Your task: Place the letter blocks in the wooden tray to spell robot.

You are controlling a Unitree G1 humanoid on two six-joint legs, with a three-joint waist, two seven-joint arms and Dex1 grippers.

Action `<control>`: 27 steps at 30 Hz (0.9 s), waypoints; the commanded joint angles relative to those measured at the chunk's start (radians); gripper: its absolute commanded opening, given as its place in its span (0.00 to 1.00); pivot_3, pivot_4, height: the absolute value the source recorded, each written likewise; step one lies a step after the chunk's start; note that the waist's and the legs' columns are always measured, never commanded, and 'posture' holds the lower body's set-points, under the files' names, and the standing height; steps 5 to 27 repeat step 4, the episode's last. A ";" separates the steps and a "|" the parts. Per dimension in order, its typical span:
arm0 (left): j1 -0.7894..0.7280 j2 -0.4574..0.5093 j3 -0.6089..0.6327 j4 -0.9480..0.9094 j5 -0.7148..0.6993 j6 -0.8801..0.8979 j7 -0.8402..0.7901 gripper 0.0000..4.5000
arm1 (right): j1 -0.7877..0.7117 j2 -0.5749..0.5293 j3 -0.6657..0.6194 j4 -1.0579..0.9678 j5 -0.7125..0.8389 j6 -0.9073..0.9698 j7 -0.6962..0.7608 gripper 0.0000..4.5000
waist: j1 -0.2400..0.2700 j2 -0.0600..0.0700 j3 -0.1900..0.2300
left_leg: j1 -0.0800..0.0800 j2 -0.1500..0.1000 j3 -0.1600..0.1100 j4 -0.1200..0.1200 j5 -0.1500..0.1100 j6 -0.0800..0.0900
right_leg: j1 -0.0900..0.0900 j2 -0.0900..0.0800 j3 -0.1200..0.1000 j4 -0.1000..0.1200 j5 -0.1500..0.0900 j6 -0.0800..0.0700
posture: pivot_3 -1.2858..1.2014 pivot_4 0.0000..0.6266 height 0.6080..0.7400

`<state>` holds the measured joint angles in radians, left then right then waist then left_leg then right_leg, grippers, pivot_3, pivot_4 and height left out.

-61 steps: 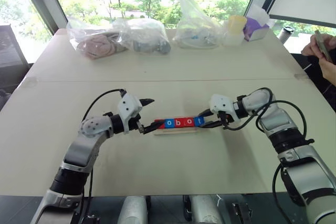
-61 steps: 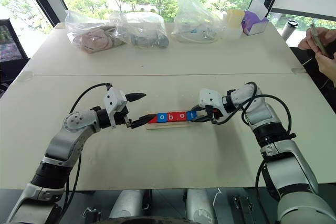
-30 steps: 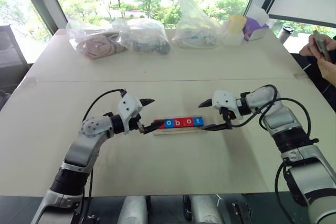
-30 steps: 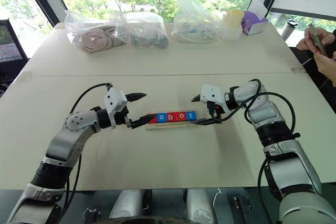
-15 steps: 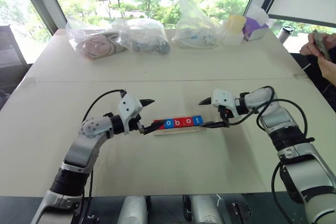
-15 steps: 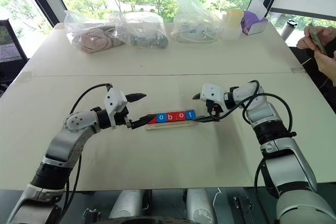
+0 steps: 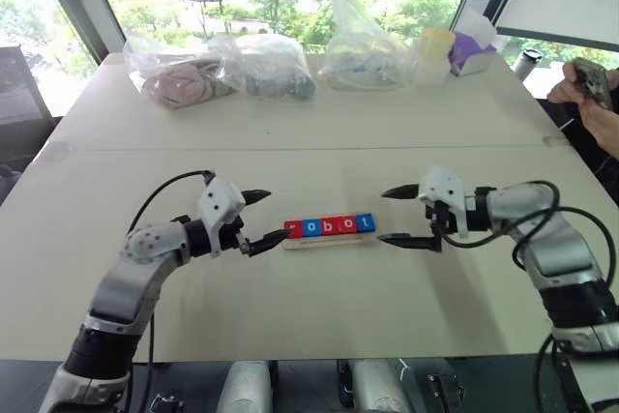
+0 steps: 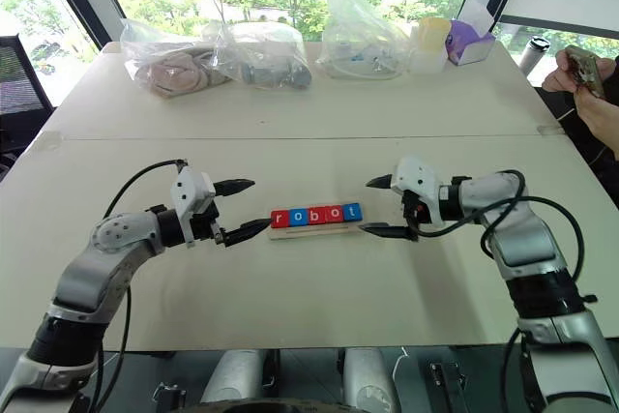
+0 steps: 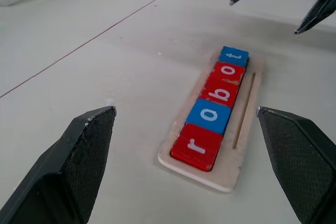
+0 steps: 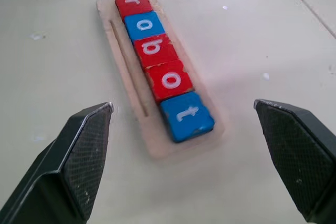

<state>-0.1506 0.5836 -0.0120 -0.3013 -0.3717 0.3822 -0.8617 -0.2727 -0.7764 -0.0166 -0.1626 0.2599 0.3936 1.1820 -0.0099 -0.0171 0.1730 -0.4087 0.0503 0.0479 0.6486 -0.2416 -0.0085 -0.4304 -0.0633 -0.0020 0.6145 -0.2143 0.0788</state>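
While spread wide and empty, left hand [image 8: 235,207] and right hand [image 8: 378,206] flank letter blocks [image 8: 316,215] spelling robot in wooden tray [image 8: 319,229].

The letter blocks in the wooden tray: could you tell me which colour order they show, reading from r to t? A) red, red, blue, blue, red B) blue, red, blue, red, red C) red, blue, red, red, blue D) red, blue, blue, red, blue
C: in the right wrist view the letter blocks sit in a row in the wooden tray, with r red, o blue, b red, o red and t blue.
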 commanded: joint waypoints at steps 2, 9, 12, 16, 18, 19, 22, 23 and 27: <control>0.054 0.041 0.059 -0.084 -0.050 0.031 -0.003 1.00 | 0.080 -0.038 -0.106 -0.160 0.072 0.093 -0.069 0.99 | -0.002 0.000 0.000 | 0.000 0.000 0.000 0.000 0.000 0.000 | 0.000 0.000 0.000 0.000 0.000 0.000 | 0.52 0.24 1.00; 0.072 0.050 0.072 -0.095 -0.062 0.041 -0.003 1.00 | 0.095 -0.040 -0.120 -0.188 0.088 0.118 -0.095 0.99 | -0.004 0.000 0.000 | 0.000 0.000 0.000 0.000 0.000 0.000 | -0.001 0.000 0.000 0.000 0.000 0.000 | 0.52 0.24 1.00; 0.072 0.050 0.072 -0.095 -0.062 0.041 -0.003 1.00 | 0.095 -0.040 -0.120 -0.188 0.088 0.118 -0.095 0.99 | -0.004 0.000 0.000 | 0.000 0.000 0.000 0.000 0.000 0.000 | -0.001 0.000 0.000 0.000 0.000 0.000 | 0.52 0.24 1.00; 0.072 0.050 0.072 -0.095 -0.062 0.041 -0.003 1.00 | 0.095 -0.040 -0.120 -0.188 0.088 0.118 -0.095 0.99 | -0.004 0.000 0.000 | 0.000 0.000 0.000 0.000 0.000 0.000 | -0.001 0.000 0.000 0.000 0.000 0.000 | 0.52 0.24 1.00; 0.072 0.050 0.072 -0.095 -0.062 0.041 -0.003 1.00 | 0.095 -0.040 -0.120 -0.188 0.088 0.118 -0.095 0.99 | -0.004 0.000 0.000 | 0.000 0.000 0.000 0.000 0.000 0.000 | -0.001 0.000 0.000 0.000 0.000 0.000 | 0.52 0.24 1.00; 0.072 0.050 0.072 -0.095 -0.062 0.041 -0.003 1.00 | 0.095 -0.040 -0.120 -0.188 0.088 0.118 -0.095 0.99 | -0.004 0.000 0.000 | 0.000 0.000 0.000 0.000 0.000 0.000 | -0.001 0.000 0.000 0.000 0.000 0.000 | 0.52 0.24 1.00; 0.072 0.050 0.072 -0.095 -0.062 0.041 -0.003 1.00 | 0.095 -0.040 -0.120 -0.188 0.088 0.118 -0.095 0.99 | -0.004 0.000 0.000 | 0.000 0.000 0.000 0.000 0.000 0.000 | -0.001 0.000 0.000 0.000 0.000 0.000 | 0.52 0.24 1.00; 0.072 0.050 0.072 -0.095 -0.062 0.041 -0.003 1.00 | 0.095 -0.040 -0.120 -0.188 0.088 0.118 -0.095 0.99 | -0.004 0.000 0.000 | 0.000 0.000 0.000 0.000 0.000 0.000 | -0.001 0.000 0.000 0.000 0.000 0.000 | 0.52 0.24 1.00; 0.072 0.050 0.072 -0.095 -0.062 0.041 -0.003 1.00 | 0.095 -0.040 -0.120 -0.188 0.088 0.118 -0.095 0.99 | -0.004 0.000 0.000 | 0.000 0.000 0.000 0.000 0.000 0.000 | -0.001 0.000 0.000 0.000 0.000 0.000 | 0.52 0.24 1.00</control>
